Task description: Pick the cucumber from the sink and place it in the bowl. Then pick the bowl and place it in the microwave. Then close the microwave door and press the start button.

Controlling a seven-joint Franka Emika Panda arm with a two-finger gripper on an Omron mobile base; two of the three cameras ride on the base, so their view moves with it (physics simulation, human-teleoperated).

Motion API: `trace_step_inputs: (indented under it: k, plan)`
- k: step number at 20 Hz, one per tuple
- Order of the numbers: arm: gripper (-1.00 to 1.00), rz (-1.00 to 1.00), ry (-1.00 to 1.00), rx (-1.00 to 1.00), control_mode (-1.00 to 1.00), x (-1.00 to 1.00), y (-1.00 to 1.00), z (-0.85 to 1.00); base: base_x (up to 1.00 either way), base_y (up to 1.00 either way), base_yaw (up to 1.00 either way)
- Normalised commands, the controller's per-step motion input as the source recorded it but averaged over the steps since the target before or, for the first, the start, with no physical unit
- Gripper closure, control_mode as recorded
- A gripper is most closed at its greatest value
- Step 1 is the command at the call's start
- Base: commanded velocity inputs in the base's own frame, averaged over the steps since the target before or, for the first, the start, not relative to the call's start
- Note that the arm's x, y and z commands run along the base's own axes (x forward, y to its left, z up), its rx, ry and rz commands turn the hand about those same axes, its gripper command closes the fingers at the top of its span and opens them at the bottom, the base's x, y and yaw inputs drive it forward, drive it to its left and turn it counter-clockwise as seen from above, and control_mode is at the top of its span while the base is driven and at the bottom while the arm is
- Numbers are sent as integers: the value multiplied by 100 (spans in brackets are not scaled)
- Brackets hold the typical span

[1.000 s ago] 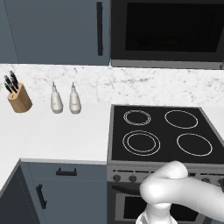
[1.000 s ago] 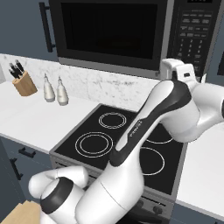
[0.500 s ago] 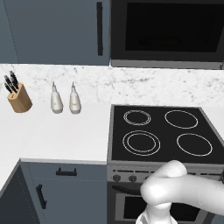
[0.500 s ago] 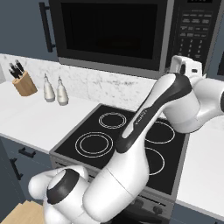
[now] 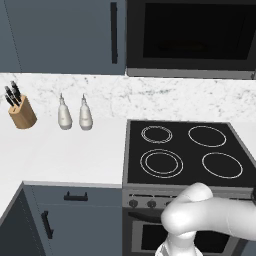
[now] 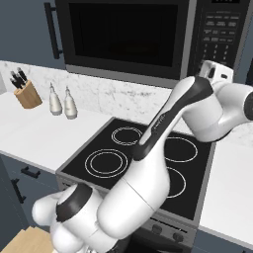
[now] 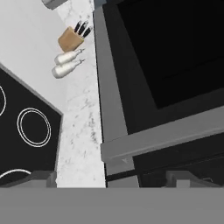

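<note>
The pincer (image 7: 114, 178) is released, its two fingertips (image 7: 41, 177) spread wide with nothing between them. That fits the last step, I judge: a button wants a push, not a grip. The hand is raised beside the keypad (image 6: 221, 27) at the right end of the microwave (image 6: 190, 44), and its camera is rolled, so it looks sideways along the lower front edge of the oven. It seems to be lining up on the keypad, not reaching for anything on the surface (image 5: 65, 155).

The door (image 6: 123, 34) lies flush with its grey frame, so closing looks done and only the start press is left. The glass is too dark to show what is inside; from the closed door I take the bowl and cucumber to be in there, but I cannot tell.

Below sits the stove (image 5: 185, 152), all four rings bare. Well off to the left, against the marble wall, stand two white bottles (image 5: 72, 114) and a knife block (image 5: 22, 111), clear of the arm's reach.

The keypad carries rows of small pale labels, and there is a dark marking on the arm's long link; both are too small to read.
</note>
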Motion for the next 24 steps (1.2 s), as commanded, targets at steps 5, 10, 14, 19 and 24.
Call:
trace_step_inputs:
  k: [5,10,14,19,24]
  plan:
    - [-100,-8,7,7,-100,21,-15,-6,0,0,0]
    - [-100,-8,7,7,-100,27,-10,-7,0,0,0]
    - [-100,-7,6,7,-100,29,-9,-4,0,0,0]
    - [-100,-6,3,5,-100,27,-10,-1,0,0,0]
    - [-100,-4,1,4,-100,23,-2,-16,0,0,0]
